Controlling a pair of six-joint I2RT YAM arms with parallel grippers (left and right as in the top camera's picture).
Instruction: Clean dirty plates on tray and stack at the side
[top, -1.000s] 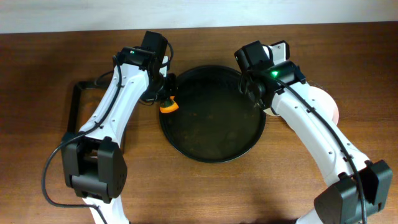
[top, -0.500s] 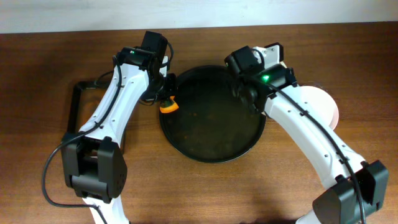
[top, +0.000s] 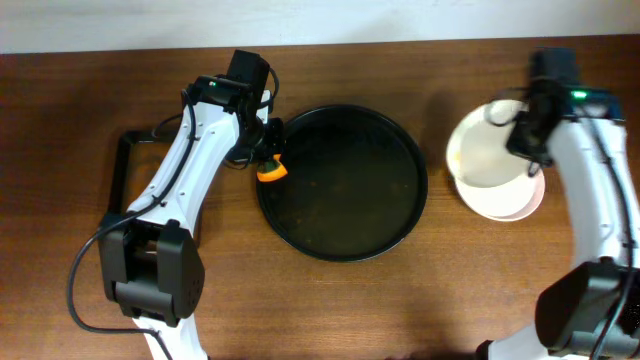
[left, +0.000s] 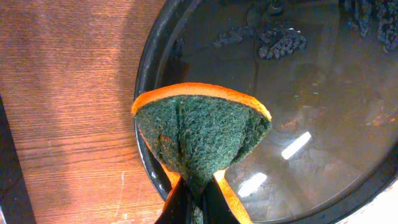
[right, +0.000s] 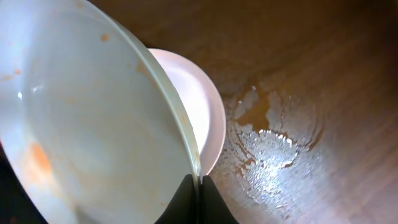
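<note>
Right wrist view: the held plate (right: 81, 124), pale with faint orange smears on its face, is clamped by its rim in the right gripper (right: 199, 186) and tilted over the stacked plates (top: 505, 203). These are set on the table (top: 450, 280) to the right of the tray (top: 340, 215), apart from it. The sponge (left: 199, 134), orange with a green scouring face, is pinched in the left gripper (left: 196, 202) at the tray's left rim.

Gripper (left: 193, 204) pinches folded sponge (left: 202, 134) — over tray (left: 144, 68) rim.
</note>
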